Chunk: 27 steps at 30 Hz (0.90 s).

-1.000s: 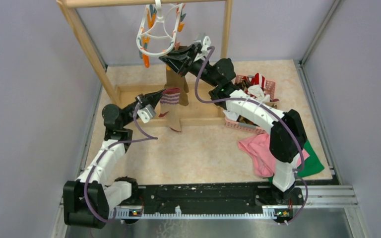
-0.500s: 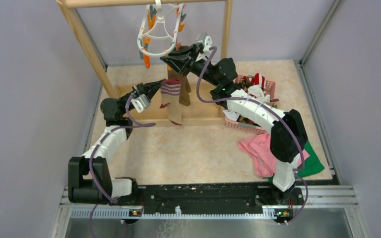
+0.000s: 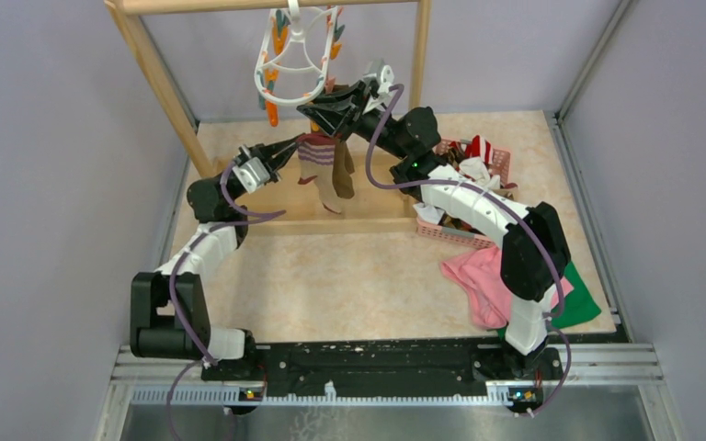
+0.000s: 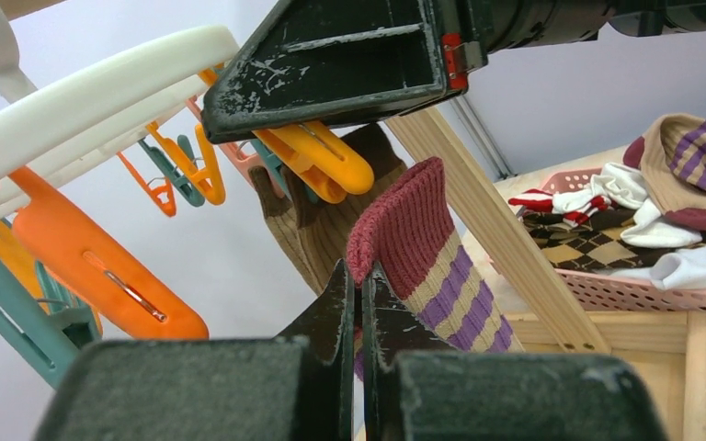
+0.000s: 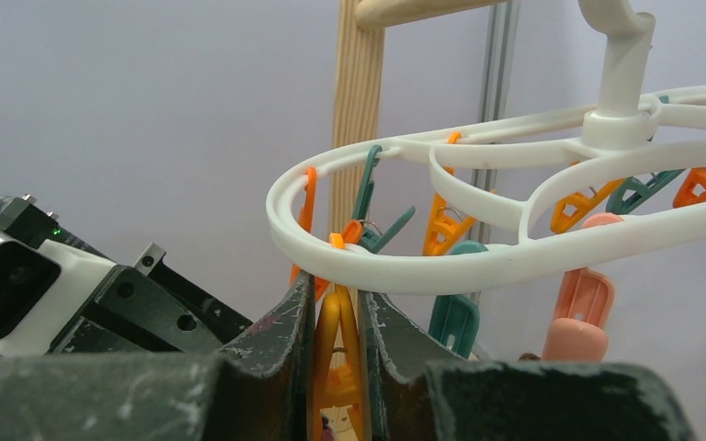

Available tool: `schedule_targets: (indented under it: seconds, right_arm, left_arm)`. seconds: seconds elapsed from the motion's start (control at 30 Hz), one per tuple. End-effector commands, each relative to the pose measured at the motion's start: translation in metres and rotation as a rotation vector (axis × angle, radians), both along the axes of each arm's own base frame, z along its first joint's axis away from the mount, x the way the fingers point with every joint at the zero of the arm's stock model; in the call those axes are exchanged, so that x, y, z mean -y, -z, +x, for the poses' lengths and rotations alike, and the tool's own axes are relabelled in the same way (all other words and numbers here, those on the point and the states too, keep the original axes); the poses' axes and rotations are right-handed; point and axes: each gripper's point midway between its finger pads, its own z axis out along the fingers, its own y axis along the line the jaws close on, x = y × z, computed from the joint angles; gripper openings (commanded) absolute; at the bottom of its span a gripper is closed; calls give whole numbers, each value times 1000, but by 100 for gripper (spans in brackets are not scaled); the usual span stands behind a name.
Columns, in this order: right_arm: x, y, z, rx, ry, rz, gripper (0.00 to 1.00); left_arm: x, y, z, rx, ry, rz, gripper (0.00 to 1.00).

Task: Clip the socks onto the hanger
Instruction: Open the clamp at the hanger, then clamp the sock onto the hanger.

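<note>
Brightly, evenly lit from above, with faint shadows on the tabletop [image 3: 358,276]. Sharp overhead; blurred in the wrist views' near foreground.

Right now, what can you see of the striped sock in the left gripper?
The striped sock: knit, tan with purple bands and a maroon ribbed cuff. The left gripper has its jaws shut on the cuff edge, holding it cuff-up just below the orange clip squeezed by the right gripper. Its foot hangs limp, next to an olive-brown sock.
</note>
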Motion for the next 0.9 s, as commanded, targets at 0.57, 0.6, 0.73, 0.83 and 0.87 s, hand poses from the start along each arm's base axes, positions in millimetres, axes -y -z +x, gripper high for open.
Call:
schedule_targets:
  seconds: [0.57,0.6,0.73,0.83,0.87]
  right_arm:
    - [8,-34,-17,73,-35,47,0]
    - [8,-33,-17,70,-35,45,0]
    - [8,-33,-17,72,-33,43,0]
    - [8,-32,-16,72,-31,41,0]
    - [8,-31,-16,72,-29,40,0]
  left_arm:
    - [9,-33,6,1,11,-105,0]
    - [8,-36,6,-1,5,-115,0]
    - [4,-41,9,-43,-11,-153,0]
    - [3,-45,9,-67,-15,-173,0]
    - [2,-46,7,-71,-12,-179,0]
